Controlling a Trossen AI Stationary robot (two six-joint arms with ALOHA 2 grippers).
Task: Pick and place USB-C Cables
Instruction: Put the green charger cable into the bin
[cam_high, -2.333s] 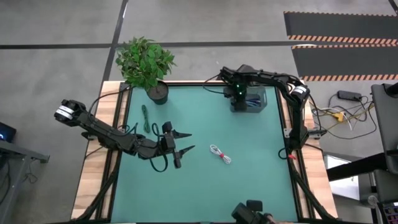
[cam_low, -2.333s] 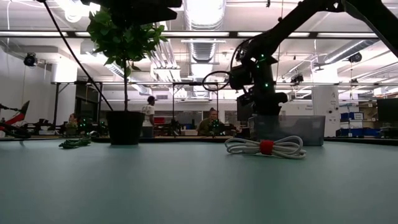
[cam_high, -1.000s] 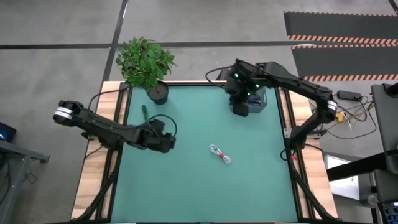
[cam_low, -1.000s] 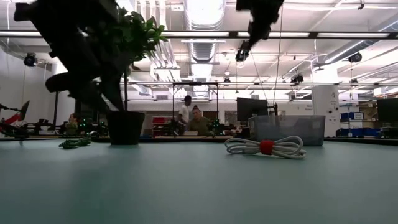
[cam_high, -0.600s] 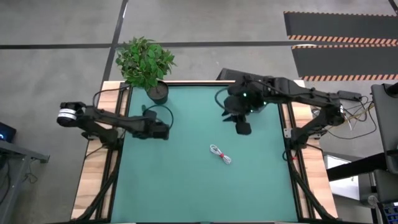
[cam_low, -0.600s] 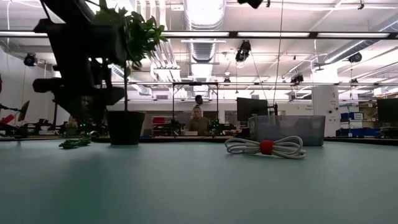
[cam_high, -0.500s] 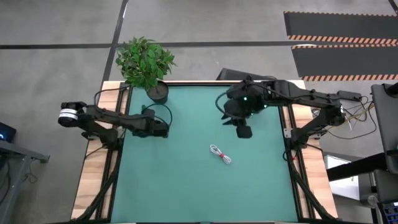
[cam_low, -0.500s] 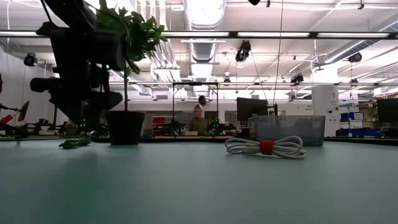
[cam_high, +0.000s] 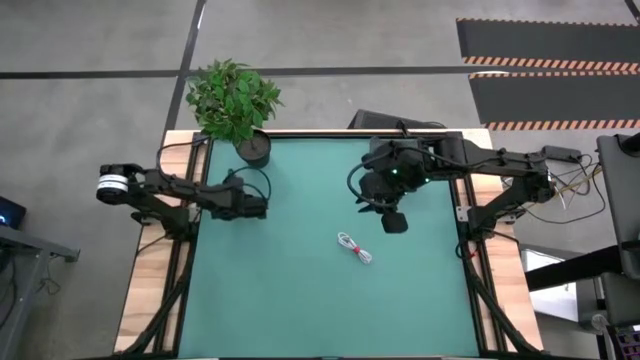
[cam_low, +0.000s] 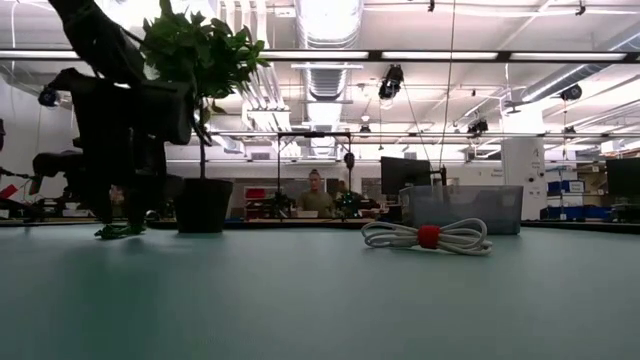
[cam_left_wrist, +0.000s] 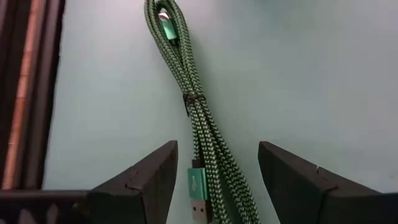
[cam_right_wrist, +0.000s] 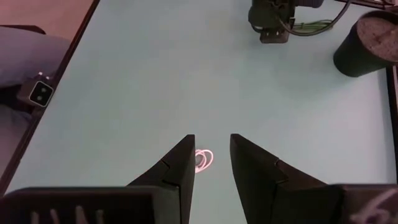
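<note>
The left gripper (cam_left_wrist: 216, 167) hangs low over the green mat (cam_high: 300, 290), its fingers (cam_left_wrist: 149, 174) spread wide to either side of the dark green cable (cam_left_wrist: 198, 118) and holding nothing. That cable, a braided bundle pinched by a tie at its middle, lies flat just in front of the potted plant (cam_high: 236, 103). Farther from the plant, toward the mat's middle, lies the white cable (cam_low: 427, 237), looped and bound with a red tie. The right gripper (cam_right_wrist: 211, 158) hovers high above the mat beside it, its fingers a narrow gap apart and empty. Beyond the white cable in the low view stands a clear bin (cam_low: 462, 208).
</note>
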